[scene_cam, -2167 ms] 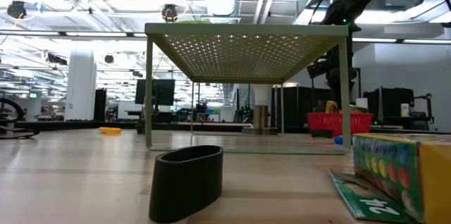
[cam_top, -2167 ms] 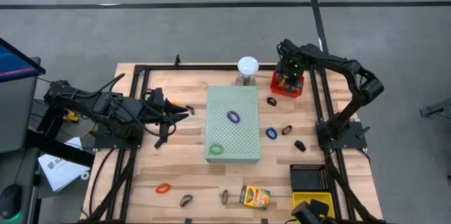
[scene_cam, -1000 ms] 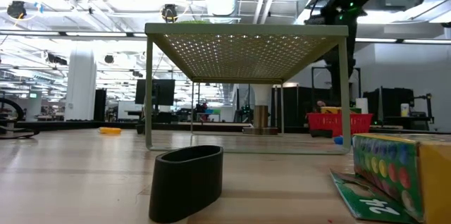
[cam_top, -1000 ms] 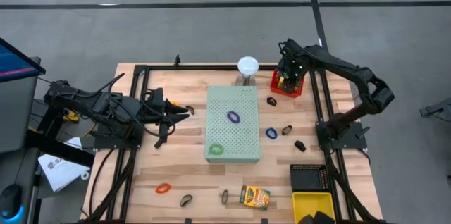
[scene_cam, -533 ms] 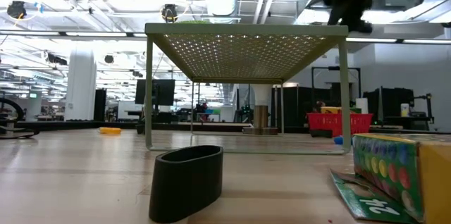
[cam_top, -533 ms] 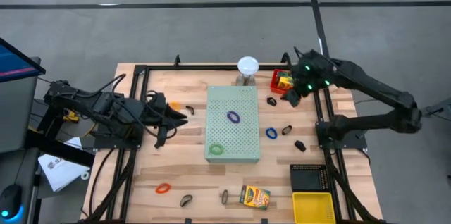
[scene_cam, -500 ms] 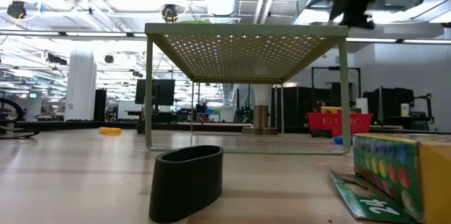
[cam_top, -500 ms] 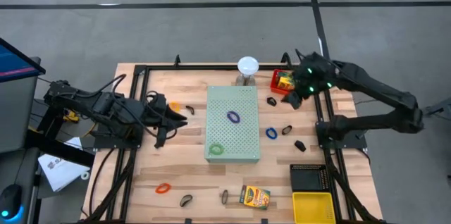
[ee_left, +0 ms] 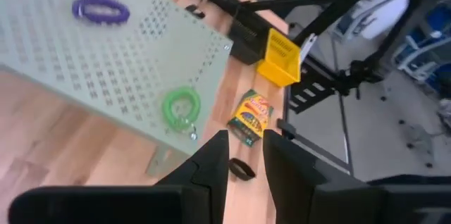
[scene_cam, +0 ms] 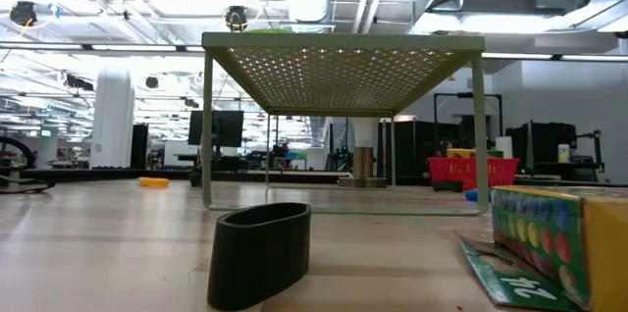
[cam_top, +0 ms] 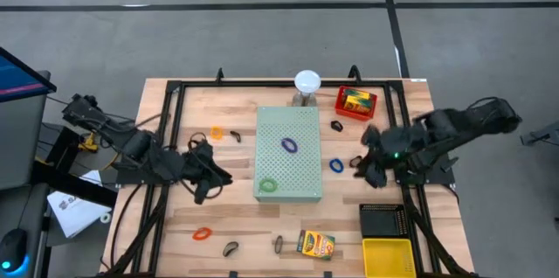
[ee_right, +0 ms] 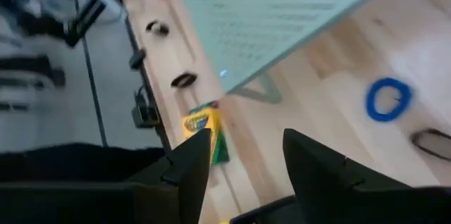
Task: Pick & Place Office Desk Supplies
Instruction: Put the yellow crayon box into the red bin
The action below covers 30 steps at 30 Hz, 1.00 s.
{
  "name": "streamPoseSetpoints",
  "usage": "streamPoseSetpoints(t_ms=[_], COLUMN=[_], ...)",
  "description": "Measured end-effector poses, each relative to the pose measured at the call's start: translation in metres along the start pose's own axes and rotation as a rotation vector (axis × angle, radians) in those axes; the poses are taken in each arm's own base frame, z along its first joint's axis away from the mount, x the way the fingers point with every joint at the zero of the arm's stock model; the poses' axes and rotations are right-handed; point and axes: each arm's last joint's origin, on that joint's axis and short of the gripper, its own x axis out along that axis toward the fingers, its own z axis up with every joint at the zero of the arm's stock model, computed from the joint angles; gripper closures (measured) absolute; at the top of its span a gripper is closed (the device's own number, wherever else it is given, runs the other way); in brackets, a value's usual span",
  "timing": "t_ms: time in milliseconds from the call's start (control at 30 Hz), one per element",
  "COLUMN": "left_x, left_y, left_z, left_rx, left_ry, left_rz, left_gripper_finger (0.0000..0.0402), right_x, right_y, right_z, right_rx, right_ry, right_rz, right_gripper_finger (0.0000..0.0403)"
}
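Ahead of right fingers: blue band loop (ee_right: 387,99) lies flat on the wood, a black clip (ee_right: 433,140) just beside it.
Right gripper (ee_right: 243,155): fingers apart, empty.
Left gripper (ee_left: 244,155): fingers narrowly apart, empty; green band loop (ee_left: 181,107) just beyond them.
Risk: fingers could skid over the thin loop, or catch the clip instead.

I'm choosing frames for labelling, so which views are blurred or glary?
Right wrist view: motion-smeared, the blue loop and crayon box soft. Left wrist view: mildly soft. Low view: bright ceiling lights glare above the perforated board. High view: evenly lit, sharp.
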Motion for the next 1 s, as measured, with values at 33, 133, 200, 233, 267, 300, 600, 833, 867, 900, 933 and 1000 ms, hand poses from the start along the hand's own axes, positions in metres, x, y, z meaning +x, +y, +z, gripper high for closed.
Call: streamPoseSetpoints(t_ms=[33,133,200,233,267,300,600,833,867,900,933,1000], left_x=[0.003,0.012,0.017,0.020,0.022,0.024,0.036,0.038,0.038,0.038,0.037,0.035], left_y=[-0.003,-0.012,-0.017,-0.020,-0.024,-0.028,-0.055,-0.069,-0.069,-0.070,-0.071,-0.073], left_z=[-0.004,-0.014,-0.023,-0.028,-0.033,-0.038,-0.078,-0.094,-0.096,-0.097,-0.098,-0.100], left_rx=[-0.009,-0.051,-0.063,-0.074,-0.090,-0.105,-0.187,-0.176,-0.169,-0.163,-0.154,-0.134], left_ry=[0.003,-0.006,0.010,0.018,0.022,0.023,0.062,0.057,0.061,0.063,0.065,0.069], left_rz=[0.012,0.027,0.038,0.038,0.037,0.037,-0.013,-0.062,-0.066,-0.069,-0.074,-0.088], left_gripper_finger=[0.0317,0.0317,0.0317,0.0317,0.0317,0.0317,0.0317,0.0317,0.0317,0.0317,0.0317,0.0317], right_x=[0.005,0.021,0.033,0.039,0.044,0.050,0.101,0.138,0.143,0.149,0.154,0.164], right_y=[0.007,0.029,0.044,0.051,0.058,0.065,0.116,0.127,0.129,0.131,0.132,0.133], right_z=[-0.003,-0.011,-0.019,-0.024,-0.029,-0.035,-0.090,-0.113,-0.115,-0.116,-0.117,-0.118], right_rx=[-0.029,-0.126,-0.197,-0.234,-0.272,-0.310,-0.506,-0.379,-0.368,-0.358,-0.348,-0.319], right_ry=[0.008,0.032,0.055,0.064,0.073,0.086,0.130,0.312,0.318,0.315,0.315,0.340], right_rz=[0.013,0.081,0.125,0.149,0.171,0.188,0.332,0.384,0.397,0.404,0.404,0.399], right_gripper_finger=[0.0228,0.0228,0.0228,0.0228,0.0227,0.0225,0.0137,0.0051,0.0045,0.0041,0.0038,0.0037])
